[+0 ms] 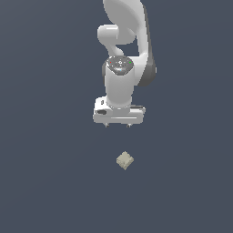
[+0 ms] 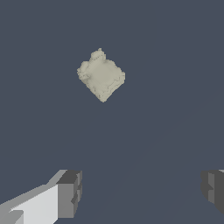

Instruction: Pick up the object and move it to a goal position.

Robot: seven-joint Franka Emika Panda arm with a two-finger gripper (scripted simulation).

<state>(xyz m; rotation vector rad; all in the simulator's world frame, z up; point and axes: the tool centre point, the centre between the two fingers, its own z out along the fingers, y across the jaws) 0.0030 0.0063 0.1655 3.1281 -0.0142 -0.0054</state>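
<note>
Tan mottled cube [image 1: 124,160] lying corner-on on the dark counter [image 1: 50,182], apart from the arm, white gripper [image 1: 118,125] poised above and behind it, jaws spread wide and empty, no writing legible anywhere

Arm [image 1: 121,68] vertical, fingers [image 2: 69,192] spread wide

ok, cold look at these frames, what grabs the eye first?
The white arm dominates the upper middle of the exterior view, its gripper open and holding nothing. Below it, apart from the fingers, a small tan cube sits alone on the dark floor, turned corner-on in both views.
</note>
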